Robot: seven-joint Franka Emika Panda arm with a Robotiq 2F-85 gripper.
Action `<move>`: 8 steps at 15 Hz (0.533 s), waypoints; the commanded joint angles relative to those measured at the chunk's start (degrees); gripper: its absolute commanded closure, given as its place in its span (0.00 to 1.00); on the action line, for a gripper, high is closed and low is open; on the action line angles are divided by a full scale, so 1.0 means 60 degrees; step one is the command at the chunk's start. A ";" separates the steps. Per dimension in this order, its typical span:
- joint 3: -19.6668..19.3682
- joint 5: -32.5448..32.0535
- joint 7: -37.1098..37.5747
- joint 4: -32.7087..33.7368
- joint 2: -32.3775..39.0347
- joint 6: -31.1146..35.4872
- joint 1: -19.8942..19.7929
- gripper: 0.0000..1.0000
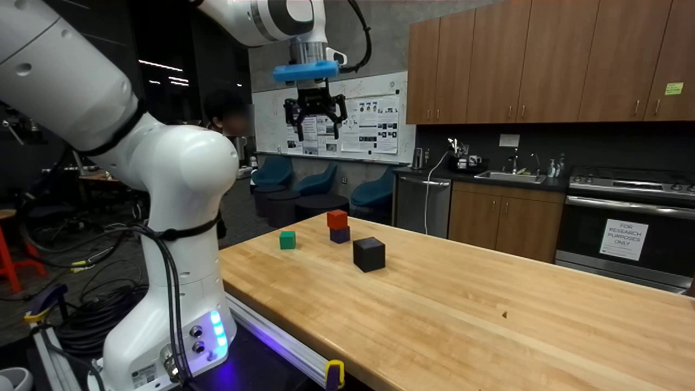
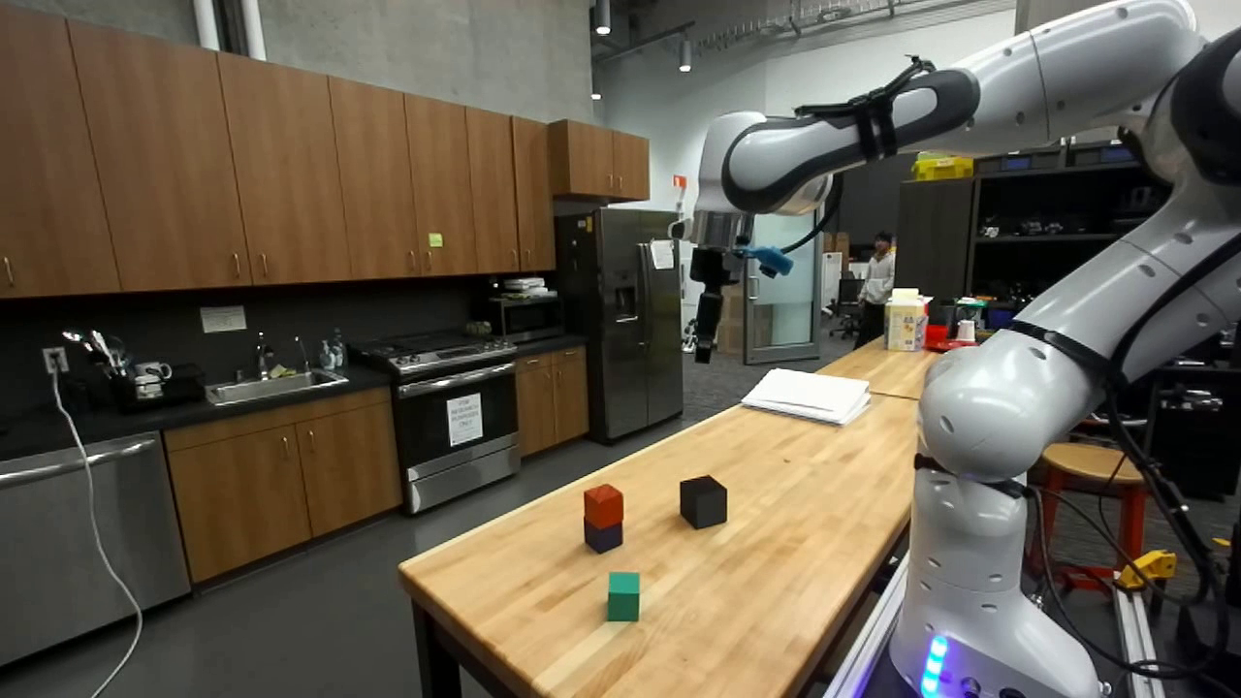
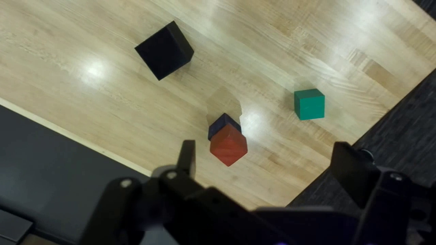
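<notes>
My gripper (image 1: 318, 134) is open and empty, high above the wooden table; it also shows in the other views (image 2: 706, 355) (image 3: 264, 143). A red cube (image 1: 337, 219) (image 2: 603, 505) (image 3: 228, 145) sits on a dark purple cube (image 1: 340, 235) (image 2: 603, 537) (image 3: 217, 128). In the wrist view this stack appears between the fingers, nearer the left one, well below them. A green cube (image 1: 288, 240) (image 2: 623, 597) (image 3: 312, 107) stands apart near the table's end. A larger black cube (image 1: 369, 254) (image 2: 703, 502) (image 3: 164, 53) stands on the table beyond the stack. The gripper touches nothing.
The wooden table (image 1: 461, 304) (image 2: 756, 582) runs alongside the robot base. A stack of white paper (image 2: 810, 395) and a carton (image 2: 906, 320) lie farther along it. Kitchen counters with a sink (image 1: 510, 176) and a stove (image 2: 456, 388) stand across the floor. People show in the background.
</notes>
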 commanded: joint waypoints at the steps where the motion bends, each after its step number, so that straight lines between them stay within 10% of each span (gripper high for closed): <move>1: 0.0178 0.0340 -0.0327 -0.0815 -0.0538 0.0191 0.0406 0.00; 8: 0.0976 0.0986 -0.0139 -0.1721 -0.0529 0.0586 0.1446 0.00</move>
